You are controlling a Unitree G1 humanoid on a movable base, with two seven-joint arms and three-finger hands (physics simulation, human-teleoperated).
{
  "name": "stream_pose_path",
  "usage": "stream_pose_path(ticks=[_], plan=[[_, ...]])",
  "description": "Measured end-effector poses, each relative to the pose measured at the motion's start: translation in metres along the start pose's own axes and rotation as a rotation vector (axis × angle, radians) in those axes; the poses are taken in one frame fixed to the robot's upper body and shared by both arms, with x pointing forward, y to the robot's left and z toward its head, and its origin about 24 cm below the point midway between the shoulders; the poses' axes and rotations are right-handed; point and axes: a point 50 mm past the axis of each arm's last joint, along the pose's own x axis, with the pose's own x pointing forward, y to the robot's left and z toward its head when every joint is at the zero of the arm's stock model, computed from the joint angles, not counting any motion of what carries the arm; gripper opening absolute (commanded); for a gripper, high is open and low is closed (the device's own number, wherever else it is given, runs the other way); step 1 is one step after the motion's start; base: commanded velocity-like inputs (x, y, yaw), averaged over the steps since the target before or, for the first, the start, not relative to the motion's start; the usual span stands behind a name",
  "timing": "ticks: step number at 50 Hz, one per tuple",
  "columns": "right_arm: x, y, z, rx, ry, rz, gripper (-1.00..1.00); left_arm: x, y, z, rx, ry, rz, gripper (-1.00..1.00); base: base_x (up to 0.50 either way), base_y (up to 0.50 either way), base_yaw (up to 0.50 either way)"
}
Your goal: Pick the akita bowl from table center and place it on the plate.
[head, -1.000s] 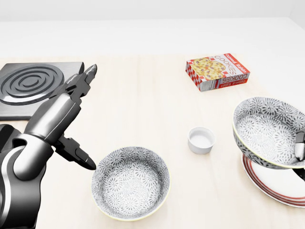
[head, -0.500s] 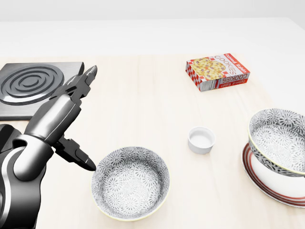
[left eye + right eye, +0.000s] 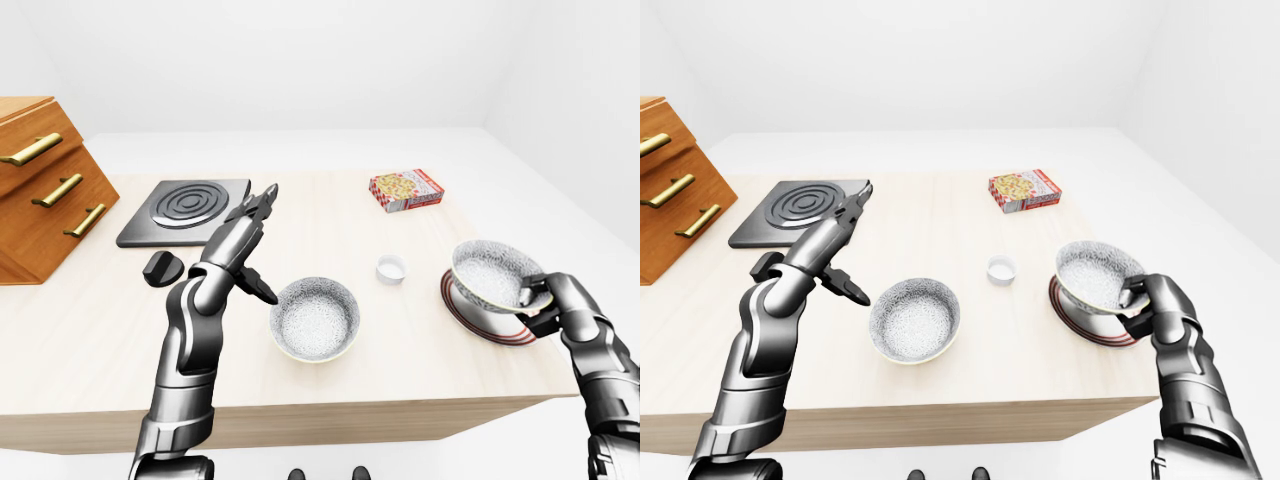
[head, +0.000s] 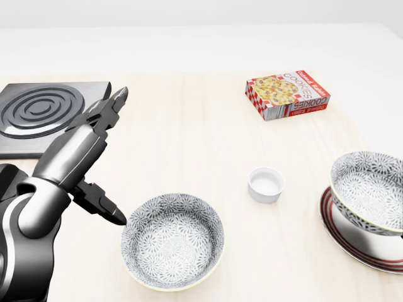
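My right robot hand (image 3: 1143, 298) pinches the right-hand rim of the akita bowl (image 3: 1095, 272), a deep, round dish with a grey speckled floral glaze. The bowl is slightly tilted over the red-ringed white plate (image 4: 352, 250), at the right of the pale wooden surface (image 4: 189, 145) in the head view. My left robot hand (image 4: 79, 154), glossy grey metal, hangs with fingers spread just beside a second, matching bowl (image 4: 172, 240).

Surfaces I am seeing from here
The counter (image 4: 189, 138) is showing pale matt wood; the akita bowl (image 4: 371, 185) and plate (image 4: 362, 250) are gleaming like glazed ceramic.
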Motion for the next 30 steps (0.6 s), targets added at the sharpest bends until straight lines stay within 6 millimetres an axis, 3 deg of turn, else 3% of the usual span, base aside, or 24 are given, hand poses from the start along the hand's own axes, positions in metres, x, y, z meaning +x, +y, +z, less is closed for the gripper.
stream_pose_path(ticks=[15, 16, 18, 19, 30], plan=[[-0.001, 0.003, -0.016, -0.011, 0.063, -0.003, -1.0, -0.001, 0.0, 0.0, 0.001, 0.0, -0.001, 1.0, 0.0, 0.0, 0.0], [-0.001, 0.003, -0.017, -0.011, 0.068, -0.002, -0.68, -0.001, 0.0, 0.0, 0.001, -0.001, -0.001, 1.0, 0.0, 0.0, 0.0], [-0.002, 0.002, -0.02, -0.011, 0.077, -0.006, 0.93, -0.001, 0.0, 0.0, 0.002, -0.001, -0.001, 1.0, 0.0, 0.0, 0.0], [-0.002, 0.002, -0.021, -0.011, 0.081, -0.009, 1.0, -0.001, 0.0, 0.0, 0.002, -0.001, -0.002, 1.0, 0.0, 0.0, 0.0], [-0.003, 0.0, -0.025, -0.009, 0.091, -0.022, 1.0, -0.001, 0.0, 0.001, 0.003, -0.003, -0.003, 1.0, 0.0, 0.0, 0.0]])
